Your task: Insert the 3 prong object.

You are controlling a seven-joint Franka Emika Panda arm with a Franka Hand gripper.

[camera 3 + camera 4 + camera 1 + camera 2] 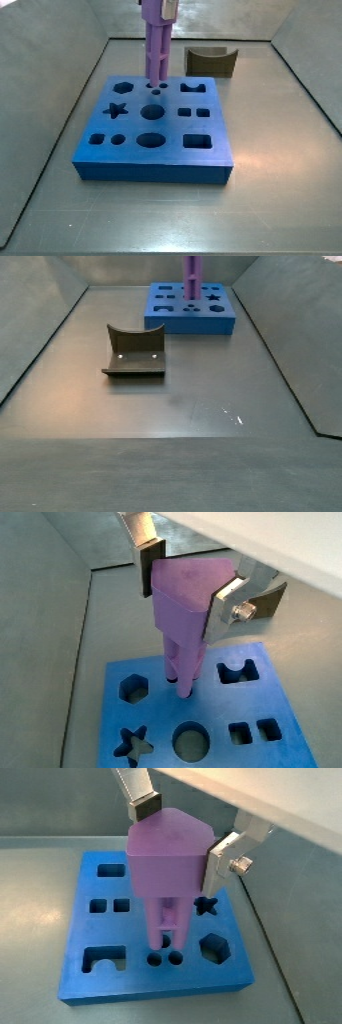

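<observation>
- Floor: I see the blue block (154, 150) sitting flat in the tray, cutouts facing up; in a side view the brown curved block (134, 353) lies well apart from it, untouched.
- Gripper (185, 830) hangs above the block's far edge, at about 12 o'clock on the block in a side view (158, 8), only its lower part in frame there.
- Fingers (147, 567) are clamped on the 3 prong object (183, 622), pads on its wide upper end, jaws narrow enough to bear on both flanks.
- Piece hangs upright, tips down, right at the three small round holes (152, 89) near the block's 12 o'clock edge; in the second wrist view the tips look still above the holes, not in them.
- Handling, my read: light, stiff plastic, smooth faces so it can slip or twist in the pads; thin rods may jam or bend if cocked. Hold high on the thick end, as now, keep it vertical, push gently.
</observation>
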